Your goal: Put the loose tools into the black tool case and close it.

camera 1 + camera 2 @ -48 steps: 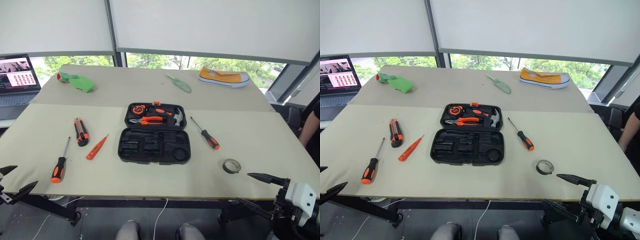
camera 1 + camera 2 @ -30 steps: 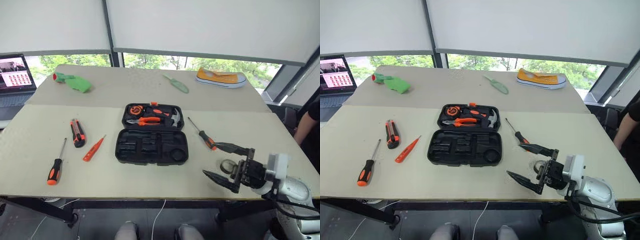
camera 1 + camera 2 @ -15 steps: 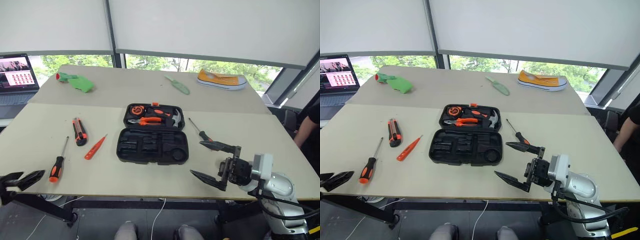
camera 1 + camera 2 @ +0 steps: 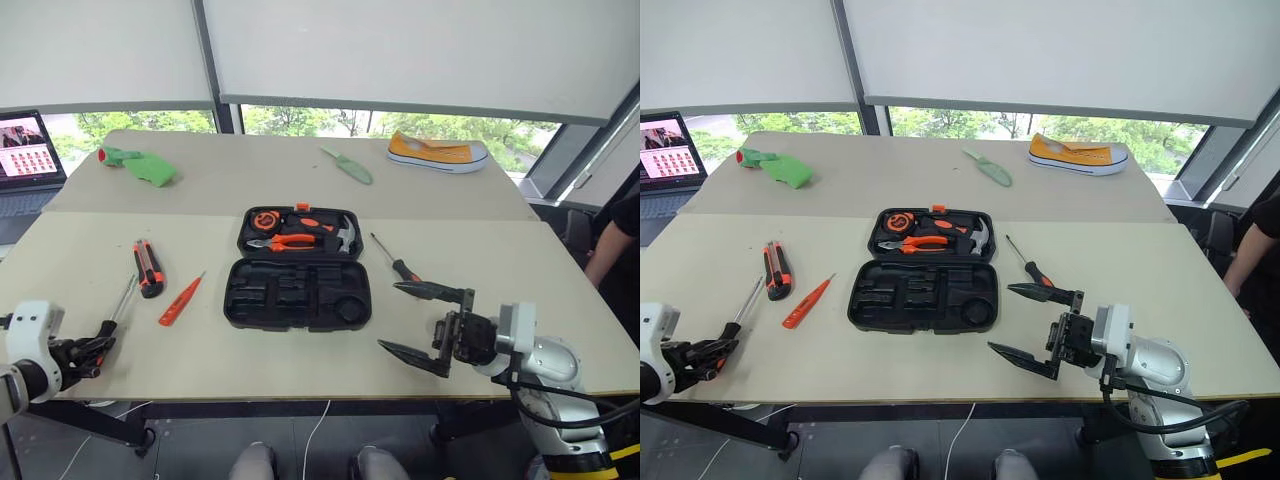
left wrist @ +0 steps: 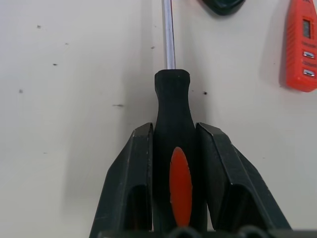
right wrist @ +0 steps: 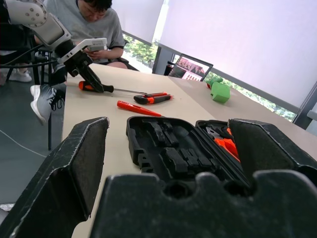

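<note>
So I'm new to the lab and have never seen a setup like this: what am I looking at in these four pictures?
It is a two-armed humanoid robot packing tools. The two wide pictures come from cameras in its head, looking down over a beige table. The two close-ups come from a camera on each wrist. In the middle lies an open black plastic tool case. Loose beside it lie an orange-and-black utility knife, a slim all-orange screwdriver and an orange-and-black-handled screwdriver. The left claw has its fingers against the black-and-orange handle of another screwdriver lying on the table. The right claw is open and holds nothing, facing the case.
</note>
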Controlling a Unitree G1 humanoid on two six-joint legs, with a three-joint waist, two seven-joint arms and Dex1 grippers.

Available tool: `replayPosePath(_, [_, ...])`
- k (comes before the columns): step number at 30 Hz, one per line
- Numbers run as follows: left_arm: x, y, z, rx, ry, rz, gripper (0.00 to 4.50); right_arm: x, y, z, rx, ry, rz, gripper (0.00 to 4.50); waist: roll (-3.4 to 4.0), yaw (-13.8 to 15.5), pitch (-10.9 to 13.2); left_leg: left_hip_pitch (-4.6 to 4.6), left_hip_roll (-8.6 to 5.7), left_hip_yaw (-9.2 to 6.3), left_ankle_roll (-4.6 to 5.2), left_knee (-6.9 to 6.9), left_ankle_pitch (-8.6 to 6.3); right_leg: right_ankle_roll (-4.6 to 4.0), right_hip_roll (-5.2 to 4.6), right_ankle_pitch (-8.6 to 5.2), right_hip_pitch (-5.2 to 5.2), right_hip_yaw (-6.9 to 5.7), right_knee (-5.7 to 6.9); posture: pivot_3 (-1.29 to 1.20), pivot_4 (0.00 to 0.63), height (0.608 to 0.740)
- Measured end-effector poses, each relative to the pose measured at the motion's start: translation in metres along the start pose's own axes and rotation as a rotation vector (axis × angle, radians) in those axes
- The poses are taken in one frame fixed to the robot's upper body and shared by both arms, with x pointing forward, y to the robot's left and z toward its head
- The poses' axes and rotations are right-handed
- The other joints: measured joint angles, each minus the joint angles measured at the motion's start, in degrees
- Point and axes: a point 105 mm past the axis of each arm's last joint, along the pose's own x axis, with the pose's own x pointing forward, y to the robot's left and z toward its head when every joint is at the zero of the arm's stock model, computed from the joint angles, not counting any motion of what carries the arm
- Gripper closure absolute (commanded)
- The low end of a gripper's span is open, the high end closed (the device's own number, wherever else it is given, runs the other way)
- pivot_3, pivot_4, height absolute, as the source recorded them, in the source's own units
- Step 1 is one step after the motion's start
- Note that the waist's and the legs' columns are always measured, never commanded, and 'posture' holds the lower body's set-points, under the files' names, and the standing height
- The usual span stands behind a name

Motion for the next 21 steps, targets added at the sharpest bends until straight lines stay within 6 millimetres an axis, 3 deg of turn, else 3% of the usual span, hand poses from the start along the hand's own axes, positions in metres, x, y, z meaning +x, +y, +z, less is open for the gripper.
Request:
replayPosePath(3, [-0.011, 0.025, 0.014, 0.070, -0.096, 0.045, 3.65, -0.004, -0.003, 0.000, 0.003, 0.017, -0.020, 0.00, -0.03, -0.1, 0.0, -0.04, 0.02, 0.00, -0.20, 0.00, -0.12, -0.17, -0.01, -0.06, -0.03, -0.03, -0.01, 0.00, 0.150, 0.740])
replayPosePath(7, [-0.018, 0.000, 0.062, 0.346, -0.339, -0.152, 3.65, -0.015, -0.013, 0.003, 0.001, 0.055, -0.072, 0.00, -0.01, 1.3, 0.0, -0.12, -0.06, 0.06, -0.33, 0.08, -0.17, -0.36, -0.22, -0.18, -0.16, -0.19, -0.15, 0.00, 0.150, 0.740])
replayPosePath(10, [-0.012, -0.042, 0.085, 0.554, -0.399, -0.389, 3.65, -0.024, -0.024, 0.006, -0.016, 0.100, -0.101, 0.00, 0.06, 2.0, 0.0, -0.13, -0.11, 0.20, -0.35, 0.09, -0.18, -0.24, -0.31, -0.08, -0.12, -0.14, -0.29, 0.00, 0.150, 0.740])
replayPosePath(14, [0.022, -0.130, 0.117, 0.876, -0.387, -0.778, 3.65, -0.025, -0.048, 0.009, -0.024, 0.147, -0.157, 0.00, 0.17, 2.9, 0.1, -0.50, -0.09, 0.24, -0.15, 0.29, 0.04, 0.14, -0.09, 0.22, 0.03, -0.09, -0.27, 0.00, 0.150, 0.740])
replayPosePath(16, [0.040, -0.156, 0.126, 1.014, -0.387, -0.854, 3.65, -0.024, -0.053, 0.010, -0.016, 0.176, -0.158, 0.00, 0.23, 2.7, 0.1, -0.52, -0.11, 0.23, 0.51, 0.42, 0.45, 0.44, 0.00, 0.53, 0.07, 0.00, -0.24, 0.00, 0.150, 0.740])
replayPosePath(21, [0.085, -0.198, 0.126, 1.157, -0.342, -0.924, 3.65, -0.024, -0.055, 0.001, 0.027, 0.268, -0.183, 0.00, 0.18, 1.3, 0.1, -0.95, -0.13, 0.15, 0.60, 0.44, 0.41, 0.58, 0.12, 0.46, -0.21, 0.12, -0.23, 0.00, 0.150, 0.740])
